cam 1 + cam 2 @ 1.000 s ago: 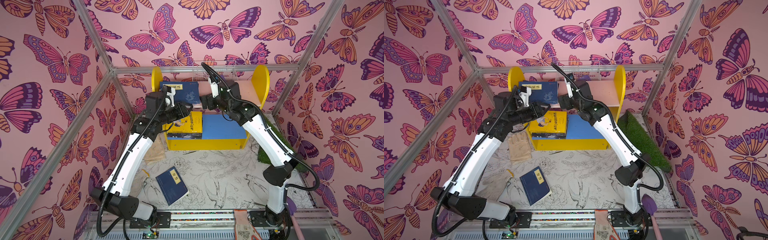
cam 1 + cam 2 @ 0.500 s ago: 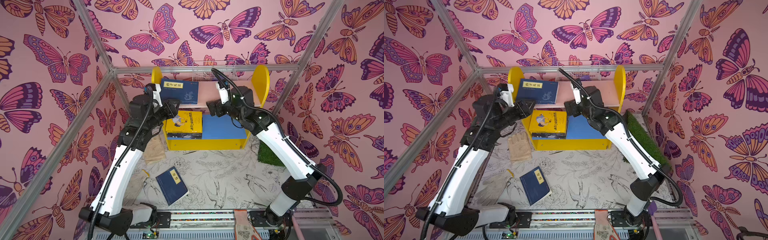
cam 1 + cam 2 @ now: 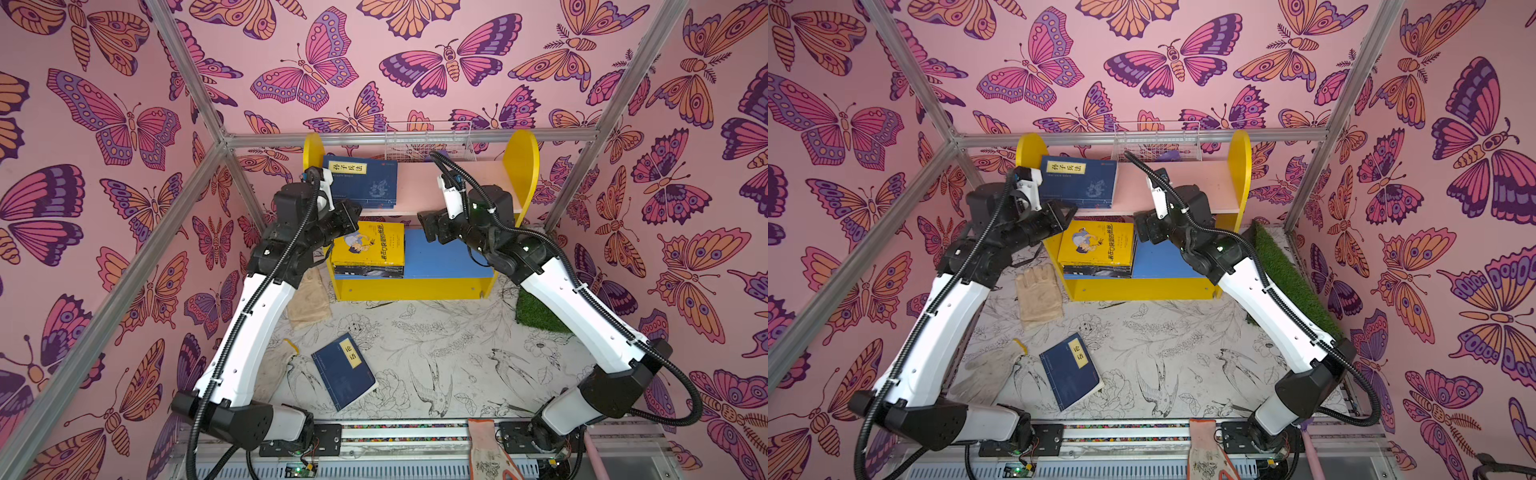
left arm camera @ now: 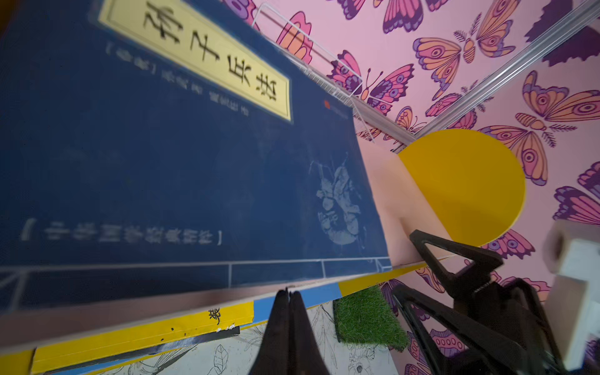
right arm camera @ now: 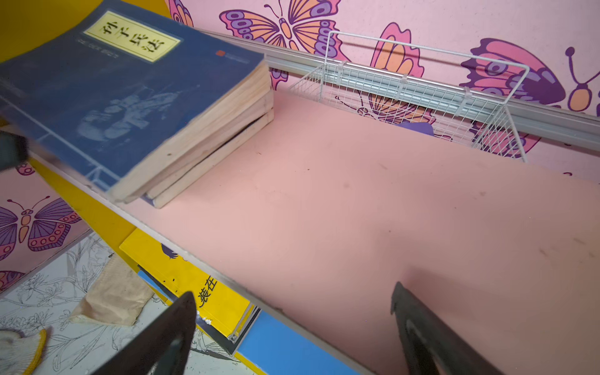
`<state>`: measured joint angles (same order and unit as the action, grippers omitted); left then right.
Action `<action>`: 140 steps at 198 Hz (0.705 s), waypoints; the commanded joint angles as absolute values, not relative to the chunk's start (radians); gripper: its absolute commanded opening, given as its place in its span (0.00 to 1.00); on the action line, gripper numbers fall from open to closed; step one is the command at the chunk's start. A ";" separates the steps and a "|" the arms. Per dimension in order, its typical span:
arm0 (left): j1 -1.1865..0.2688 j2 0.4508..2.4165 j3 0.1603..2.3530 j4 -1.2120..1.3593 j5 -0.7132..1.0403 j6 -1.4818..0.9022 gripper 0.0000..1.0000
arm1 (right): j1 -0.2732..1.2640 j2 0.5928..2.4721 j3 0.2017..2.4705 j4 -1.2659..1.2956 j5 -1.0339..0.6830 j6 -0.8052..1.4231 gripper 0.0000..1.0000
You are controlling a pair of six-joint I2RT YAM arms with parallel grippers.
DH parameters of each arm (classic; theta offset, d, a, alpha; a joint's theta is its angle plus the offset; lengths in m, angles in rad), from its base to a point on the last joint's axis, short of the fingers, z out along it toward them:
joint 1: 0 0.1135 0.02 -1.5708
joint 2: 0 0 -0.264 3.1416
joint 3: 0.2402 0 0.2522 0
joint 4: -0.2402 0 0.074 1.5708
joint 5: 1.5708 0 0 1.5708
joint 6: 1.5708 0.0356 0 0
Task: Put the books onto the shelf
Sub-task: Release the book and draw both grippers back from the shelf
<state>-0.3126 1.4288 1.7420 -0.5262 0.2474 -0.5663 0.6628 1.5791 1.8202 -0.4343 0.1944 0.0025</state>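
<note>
The small two-tier bookshelf (image 3: 521, 166) with yellow round-topped side panels stood at the back of the worktop (image 3: 457, 353), which was covered in a black-and-white bird and flower print. A stack of navy paperbacks (image 3: 361, 185), the top one bearing a yellow title label, lay flat at the left end of its pale pink upper board (image 5: 357, 194). A bright yellow cartoon paperback (image 3: 368, 247) topped a second pile at the left end of the blue lower board (image 3: 440, 257). One more navy paperback (image 3: 343, 374) lay askew on the worktop, well apart from the bookshelf. The left gripper (image 4: 288, 293) was pressed together with nothing between its fingers, just in front of the upper board's edge by the stack of navy paperbacks. The right gripper (image 5: 292, 297) was spread wide and empty over the front edge of the bare part of the upper board. A beige cloth glove (image 3: 1038, 297) lay near the bookshelf's left foot
</note>
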 commanded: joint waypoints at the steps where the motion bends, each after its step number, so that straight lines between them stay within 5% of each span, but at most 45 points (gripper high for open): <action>1: -0.326 1.442 1.800 -0.536 0.264 -0.571 0.00 | 0.660 1.539 1.791 -0.459 0.228 0.011 0.95; 140: -0.327 1.375 1.743 -0.559 0.170 -0.549 0.00 | 0.632 1.552 1.813 -0.465 0.157 0.041 0.95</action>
<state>-0.3267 1.4448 1.7756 -0.5499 0.2142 -0.5678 0.6418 1.5322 1.7702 -0.4297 0.1848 0.0086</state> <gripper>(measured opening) 0.049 0.951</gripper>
